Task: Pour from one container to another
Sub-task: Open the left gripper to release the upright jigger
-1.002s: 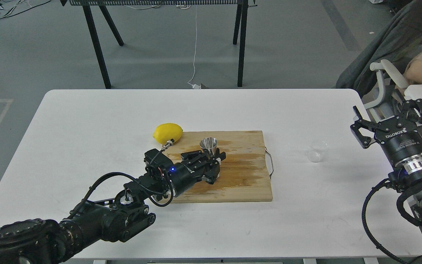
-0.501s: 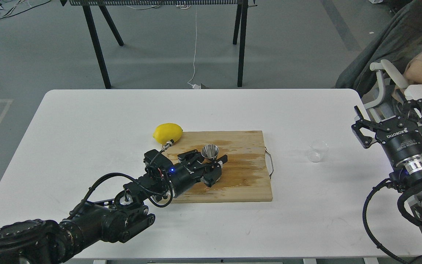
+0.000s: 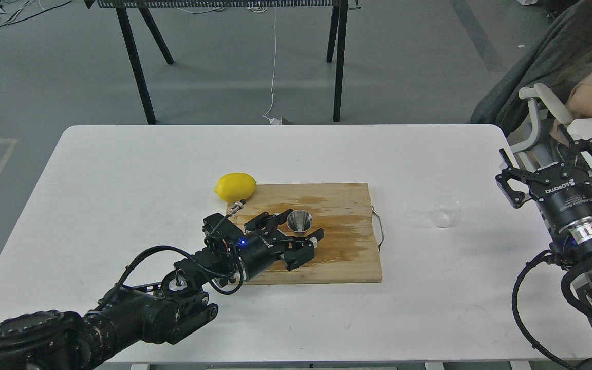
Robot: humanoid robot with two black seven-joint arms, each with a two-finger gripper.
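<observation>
Head view: left gripper point(image 3: 303, 241) open around the tilted jigger point(image 3: 299, 222) over the cutting board point(image 3: 350, 257); plastic cup point(image 3: 445, 211) upright on the table point(image 3: 121, 169), nearer the spread-fingered right gripper point(image 3: 553, 164).

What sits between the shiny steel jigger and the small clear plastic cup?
In the head view, wooden cutting board, its wire handle, then bare white table separate jigger and cup.

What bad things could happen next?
1. The shiny steel hourglass-shaped jigger sits low between the left gripper's fingers and might tip onto the wooden cutting board.
2. The small clear plastic cup looks light; the open right gripper could knock it over.
</observation>
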